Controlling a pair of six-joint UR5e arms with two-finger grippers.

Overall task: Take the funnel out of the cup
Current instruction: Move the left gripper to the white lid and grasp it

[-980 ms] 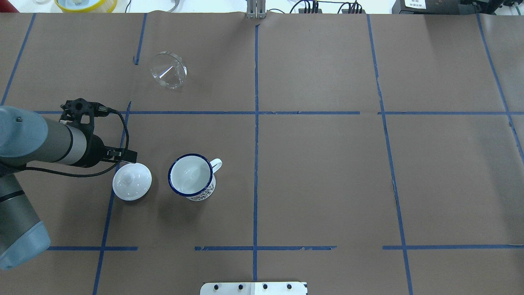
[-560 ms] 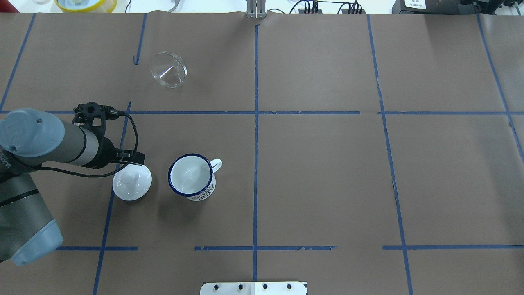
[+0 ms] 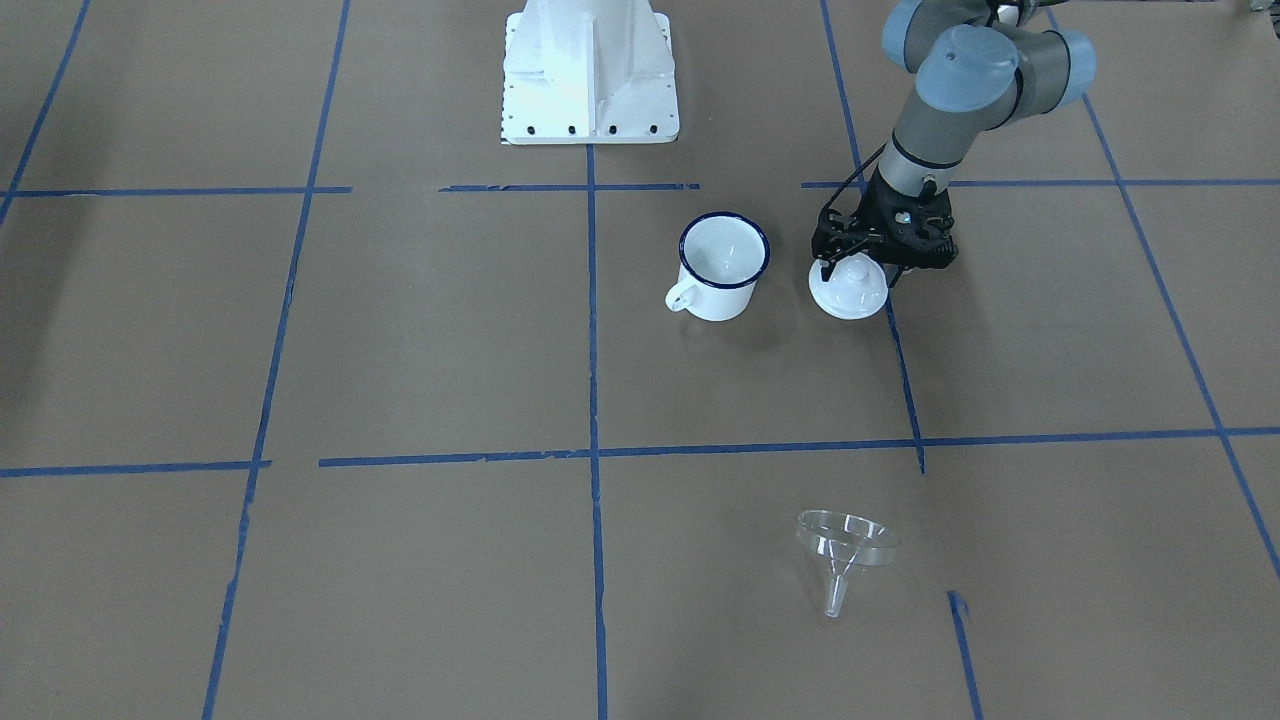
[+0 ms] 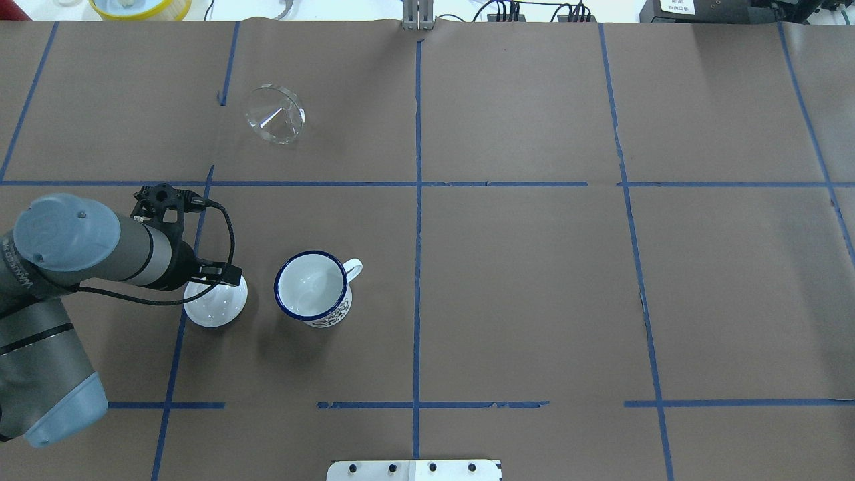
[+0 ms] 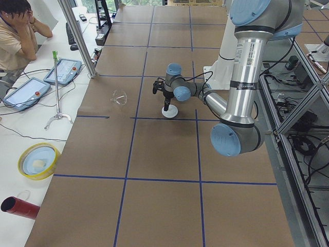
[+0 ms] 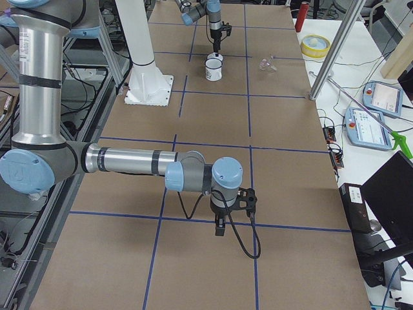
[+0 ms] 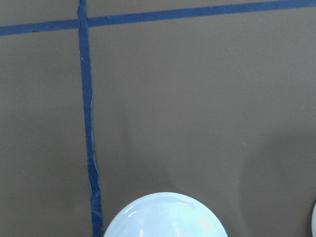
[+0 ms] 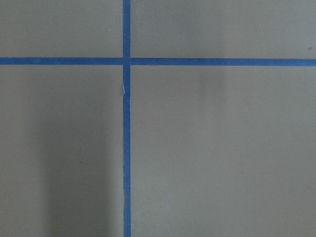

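The clear funnel (image 4: 274, 115) lies on its side on the brown table, far from the cup; it also shows in the front view (image 3: 845, 545). The white cup (image 4: 312, 287) with a dark blue rim stands upright and empty (image 3: 722, 265). My left gripper (image 3: 856, 272) is open, low over the round white knobbed lid (image 3: 848, 295) beside the cup, fingers on either side of the knob. The left wrist view shows the lid's edge (image 7: 165, 217). My right gripper (image 6: 220, 229) hangs over bare table far away, open.
Blue tape lines (image 4: 417, 200) divide the table into squares. The robot's white base (image 3: 590, 70) stands at the near edge. A yellow dish (image 4: 140, 7) and cables lie beyond the far edge. A person (image 5: 15, 31) sits off the table's far side.
My left arm has moved right and toward the lid; the gripper now covers the lid's knob from above. Funnel, cup and lid have not moved.
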